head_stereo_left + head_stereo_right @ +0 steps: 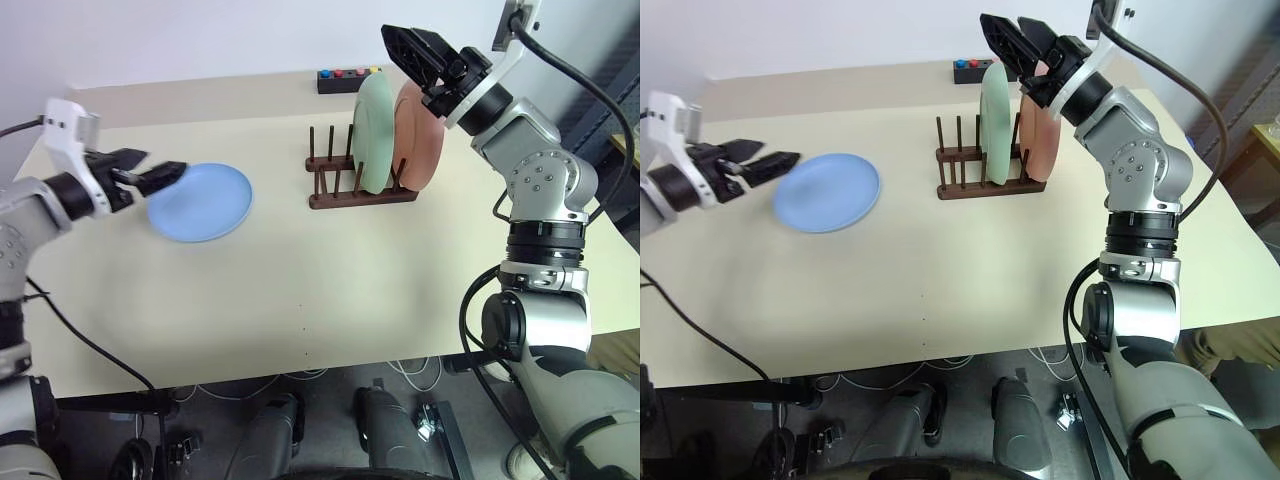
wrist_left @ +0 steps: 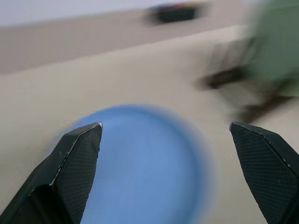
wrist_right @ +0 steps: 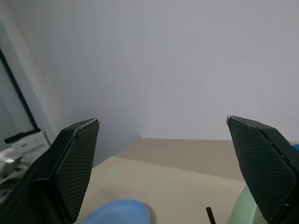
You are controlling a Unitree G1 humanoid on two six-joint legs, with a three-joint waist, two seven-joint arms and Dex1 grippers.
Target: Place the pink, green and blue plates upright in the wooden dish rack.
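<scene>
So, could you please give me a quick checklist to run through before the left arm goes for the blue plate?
1. Blue plate lying flat on the table, nothing on it: ok.
2. Left gripper open, above the blue plate's left rim, holding nothing: ok.
3. Right gripper open and empty, raised above the rack's plates: ok.
4. Green plate and pink plate upright in the wooden dish rack: ok.
5. Free pegs on the rack's left side for the blue plate: ok.
6. Whether the right gripper is far enough from the free slots for the blue plate to go in: cannot tell.
</scene>
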